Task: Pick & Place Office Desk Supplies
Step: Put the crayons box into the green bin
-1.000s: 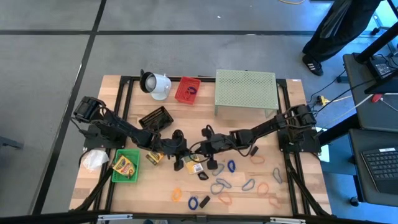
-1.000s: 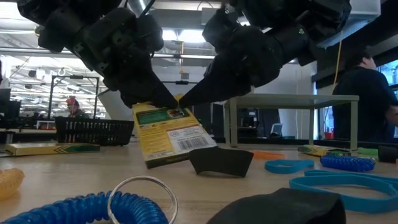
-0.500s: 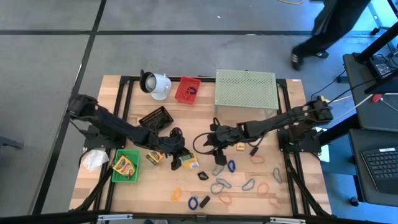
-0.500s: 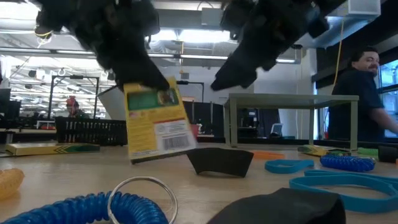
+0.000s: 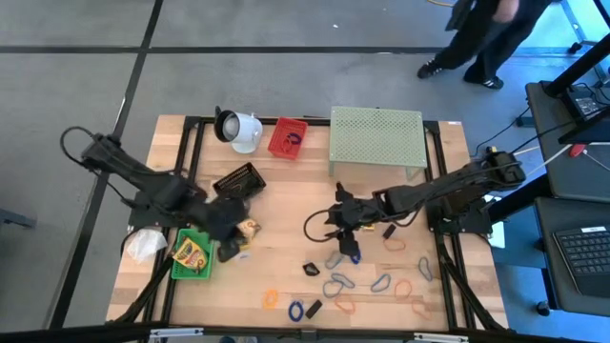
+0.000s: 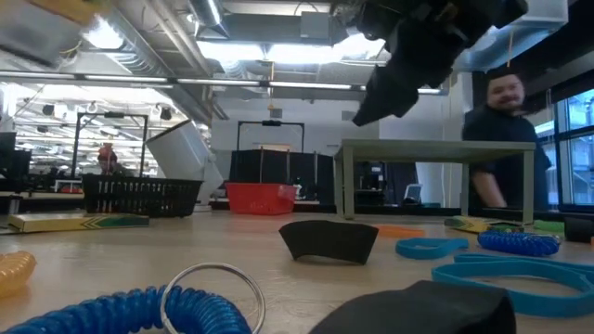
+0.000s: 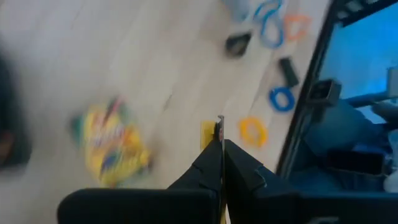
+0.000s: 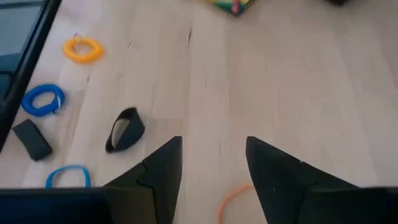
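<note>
My left gripper (image 5: pixel 229 246) is shut on a yellow crayon box (image 7: pixel 207 134), seen edge-on in the left wrist view and raised above the table's left half, beside the green bin (image 5: pixel 177 271). A crayon box (image 5: pixel 193 252) lies inside the bin. Another crayon box (image 6: pixel 74 221) lies flat on the wood, blurred in the left wrist view (image 7: pixel 112 146). My right gripper (image 8: pixel 214 162) is open over bare wood near the table's middle (image 5: pixel 345 229), with nothing between its fingers. A black clip (image 8: pixel 124 130) lies close by it. My left gripper pinches the crayon box's thin upper edge (image 7: pixel 209 142) between its two shut fingers, which slant down from the table's left. The box is lifted clear of the table and sticks out beyond the fingertips, its narrow edge toward the wrist camera.
Coloured loops, oval clips and black clips (image 5: pixel 362 281) are scattered at the near right. At the back stand a white cup-shaped object (image 5: pixel 238 129), a red basket (image 5: pixel 288 138), a green mesh stand (image 5: pixel 376 138) and a black basket (image 5: pixel 238 181). A person (image 6: pixel 506 139) stands beyond the table.
My right gripper has let go of the crayon box and drawn back up and toward the table's right edge. My left gripper has lifted the box clear of the table, high into the low view's top left corner, and carried it toward the left edge, near the green bin.
</note>
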### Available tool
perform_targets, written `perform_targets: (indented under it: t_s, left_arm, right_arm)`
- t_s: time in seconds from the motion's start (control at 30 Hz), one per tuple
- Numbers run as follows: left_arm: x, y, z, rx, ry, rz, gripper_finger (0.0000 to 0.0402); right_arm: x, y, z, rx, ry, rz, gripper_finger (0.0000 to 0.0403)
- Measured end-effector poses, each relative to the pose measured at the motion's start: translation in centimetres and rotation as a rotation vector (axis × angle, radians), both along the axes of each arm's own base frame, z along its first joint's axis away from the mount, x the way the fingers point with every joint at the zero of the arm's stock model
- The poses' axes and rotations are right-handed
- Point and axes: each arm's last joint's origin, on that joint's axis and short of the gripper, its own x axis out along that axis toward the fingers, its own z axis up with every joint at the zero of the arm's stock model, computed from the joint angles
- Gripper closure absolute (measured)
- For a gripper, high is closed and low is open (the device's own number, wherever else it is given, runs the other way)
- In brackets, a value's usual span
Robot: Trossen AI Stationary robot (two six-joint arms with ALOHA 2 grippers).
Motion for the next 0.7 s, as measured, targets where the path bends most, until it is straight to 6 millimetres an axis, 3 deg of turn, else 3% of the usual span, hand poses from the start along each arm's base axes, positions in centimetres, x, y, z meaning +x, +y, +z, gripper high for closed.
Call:
perform_targets:
  t_s: [0.1,0.27,0.7]
  left_arm:
    - [-2.1,-0.5,0.6,-0.037,0.134,0.131,0.0399]
    - [-4.7,-1.6,-0.5,-0.006,0.380,0.347,0.0399]
    - [-4.4,-5.5,-3.8,0.169,0.562,0.353,0.0399]
  right_arm:
    - [-0.1,0.5,-0.1,0.004,0.008,0.010,0.0233]
    - [-0.3,1.1,-0.1,0.014,0.007,0.021,0.0242]
    - [-0.4,1.5,-0.1,0.015,0.008,0.030,0.0245]
